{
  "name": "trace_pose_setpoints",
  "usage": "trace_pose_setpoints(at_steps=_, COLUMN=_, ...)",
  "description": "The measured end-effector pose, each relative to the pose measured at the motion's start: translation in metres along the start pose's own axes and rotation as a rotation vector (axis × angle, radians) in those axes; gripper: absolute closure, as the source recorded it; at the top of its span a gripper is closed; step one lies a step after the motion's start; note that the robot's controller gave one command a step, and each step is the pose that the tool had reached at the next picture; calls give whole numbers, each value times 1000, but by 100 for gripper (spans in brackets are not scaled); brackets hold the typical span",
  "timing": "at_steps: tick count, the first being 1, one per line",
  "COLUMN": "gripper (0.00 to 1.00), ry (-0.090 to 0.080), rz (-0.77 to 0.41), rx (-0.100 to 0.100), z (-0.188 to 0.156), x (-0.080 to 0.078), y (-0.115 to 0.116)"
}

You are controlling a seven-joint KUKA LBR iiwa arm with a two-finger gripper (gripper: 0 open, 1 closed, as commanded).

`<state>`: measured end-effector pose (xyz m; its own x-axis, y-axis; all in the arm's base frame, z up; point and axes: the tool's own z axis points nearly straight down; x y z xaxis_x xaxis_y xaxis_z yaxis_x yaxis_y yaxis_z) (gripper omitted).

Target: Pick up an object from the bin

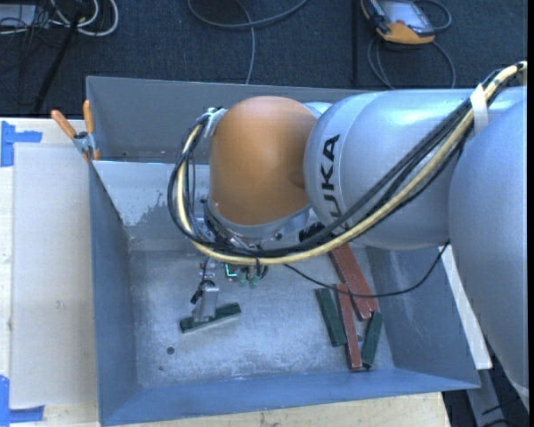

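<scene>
My gripper [205, 295] hangs below the orange wrist cover, over the left middle of the bin floor. Its tip comes down right at a small dark green flat bar [211, 318] that lies slanted on the floor. The tip meets the bar's left half, and I cannot make out whether it touches the bar or stands just above it. Nothing shows as lifted off the floor.
At the bin's right lie two reddish-brown strips [352, 283], a dark green bar [330, 317] and a second green bar [371, 340], partly stacked under the arm. The arm and its cables cover the bin's back right.
</scene>
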<state>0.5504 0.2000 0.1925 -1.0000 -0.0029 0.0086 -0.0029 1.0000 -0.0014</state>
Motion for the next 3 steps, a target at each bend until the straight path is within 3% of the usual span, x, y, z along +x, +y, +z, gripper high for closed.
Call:
trace_pose_setpoints(at_steps=1, gripper=0, ry=1, rz=-68, rx=3, z=128, x=6, y=-35)
trace_pose_setpoints(at_steps=2, gripper=100, ry=-6, rz=-65, rx=-1, z=123, x=4, y=-34)
trace_pose_setpoints(at_steps=3, gripper=100, ry=-16, rz=-201, rx=-1, z=-28, x=30, y=-67)
